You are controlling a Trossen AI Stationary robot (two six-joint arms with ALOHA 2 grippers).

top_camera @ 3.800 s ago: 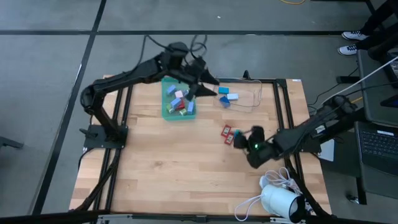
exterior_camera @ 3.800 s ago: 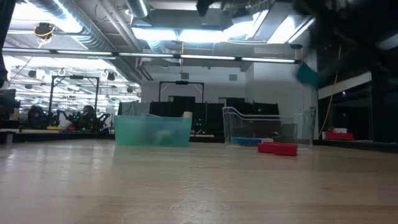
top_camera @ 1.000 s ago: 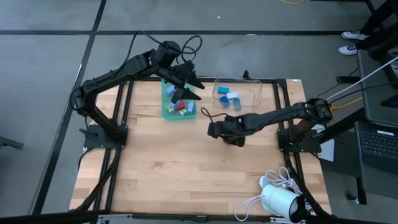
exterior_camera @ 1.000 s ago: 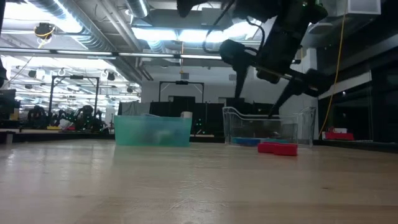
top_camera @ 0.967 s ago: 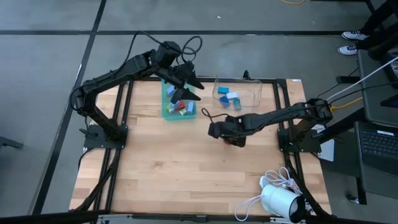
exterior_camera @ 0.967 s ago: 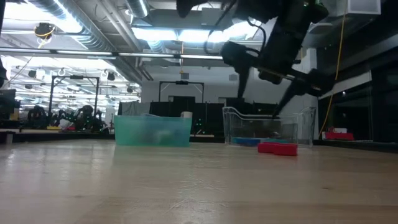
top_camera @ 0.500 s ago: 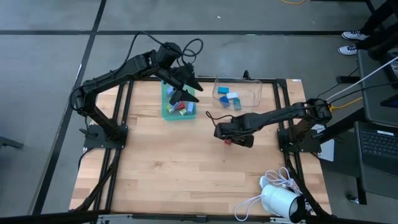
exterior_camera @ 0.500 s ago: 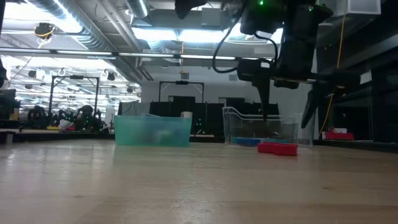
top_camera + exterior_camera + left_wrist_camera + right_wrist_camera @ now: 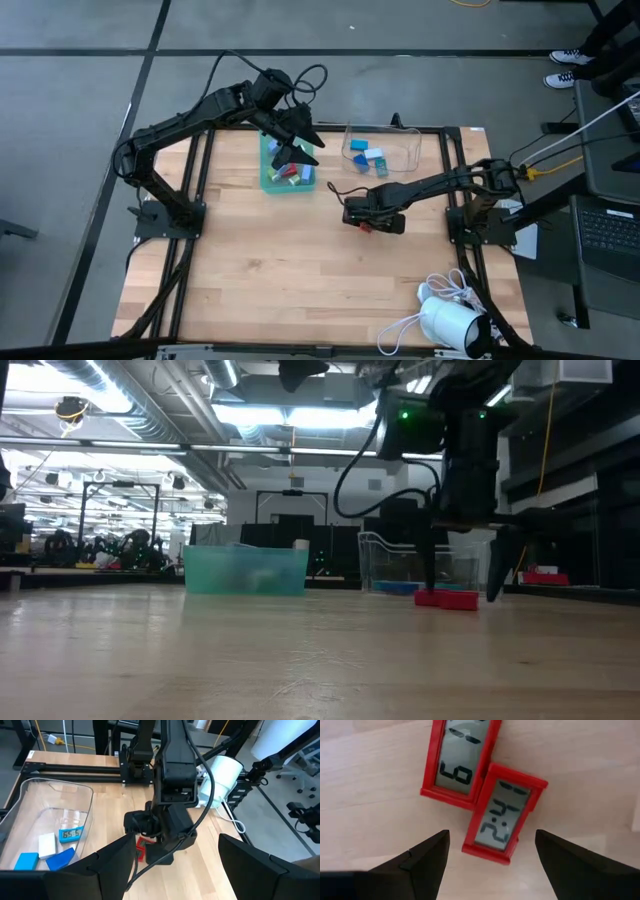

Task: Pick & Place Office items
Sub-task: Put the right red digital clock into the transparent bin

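Note:
Two red flat pieces with grey number displays (image 9: 492,815) lie side by side on the wooden table, right of the middle (image 9: 366,226). My right gripper (image 9: 490,865) is open and points straight down. Its fingers stand on either side of the nearer red piece, low over the table in the low view (image 9: 462,585). My left gripper (image 9: 305,150) is open and empty above the teal tray (image 9: 266,172), which holds several coloured pieces. The clear bin (image 9: 414,150) at the far right holds blue and white pieces.
A white cylindrical device with white cables (image 9: 445,320) sits at the table's near right corner. A thin dark cable (image 9: 338,186) loops in the air beside my right gripper. The near half of the table is bare wood.
My right gripper has tipped from a slant to pointing straight down. It has come down over the two red pieces until its open fingers stand on either side of them, close to the table. The red pieces have stayed where they were.

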